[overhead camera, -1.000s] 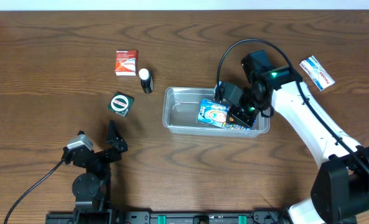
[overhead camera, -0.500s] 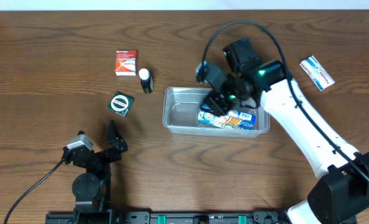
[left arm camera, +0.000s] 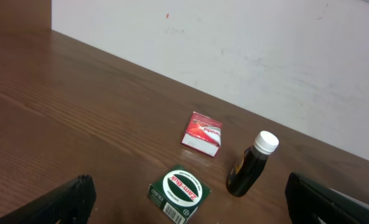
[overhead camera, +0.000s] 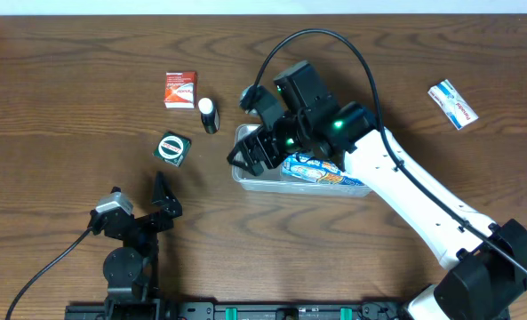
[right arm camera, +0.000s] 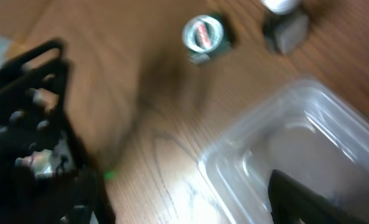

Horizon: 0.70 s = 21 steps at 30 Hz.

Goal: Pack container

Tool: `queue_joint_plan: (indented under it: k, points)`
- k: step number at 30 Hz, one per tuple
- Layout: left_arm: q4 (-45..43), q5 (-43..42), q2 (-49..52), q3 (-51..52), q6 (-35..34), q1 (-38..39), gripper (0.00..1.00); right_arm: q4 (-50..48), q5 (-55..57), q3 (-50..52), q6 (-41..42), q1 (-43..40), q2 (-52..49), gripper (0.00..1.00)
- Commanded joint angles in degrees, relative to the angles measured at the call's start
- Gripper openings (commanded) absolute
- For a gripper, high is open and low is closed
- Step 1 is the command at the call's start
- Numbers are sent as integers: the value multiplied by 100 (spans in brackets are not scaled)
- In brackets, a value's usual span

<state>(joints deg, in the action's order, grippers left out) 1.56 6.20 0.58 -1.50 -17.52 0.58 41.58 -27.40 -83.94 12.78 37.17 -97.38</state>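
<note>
Judging container (right arm camera: 277,143) light, thin-walled, flexible, slick; we favour rim pinch at short end. Right gripper (overhead camera: 248,158) open over one end; left gripper (overhead camera: 139,203) open, apart.

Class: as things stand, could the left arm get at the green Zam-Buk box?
Probably yes: the left claw stands open facing the green Zam-Buk box, with nothing between them; the bottle stands beyond.

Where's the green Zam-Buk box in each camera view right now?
Overhead: the green Zam-Buk box sits left of centre.
Left wrist: the box is at bottom centre.
Right wrist: the box is blurred, top centre.
Shared landmark: the white-capped dark bottle close by; in the right wrist a white and dark blur at the top edge.
</note>
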Motion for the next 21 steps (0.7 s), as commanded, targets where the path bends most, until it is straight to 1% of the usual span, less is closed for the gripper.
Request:
queue_joint_plan:
  k: [1,2,10,16,21]
  points:
    - [205,70,-35,127,98,-24,98,173,1375,-68,2197,245,-20,62]
    - [208,70,-35,127,98,-24,98,184,1650,-68,2450,334,-26,60]
    - [208,70,-35,127,101,-24,98,155,3397,-68,3755,988,-225,62]
    - [208,70,-35,127,98,-24,98,144,3615,-68,4260,1016,-769,62]
    - [208,70,-35,127,98,-24,98,127,3646,-70,4293,863,-1012,62]
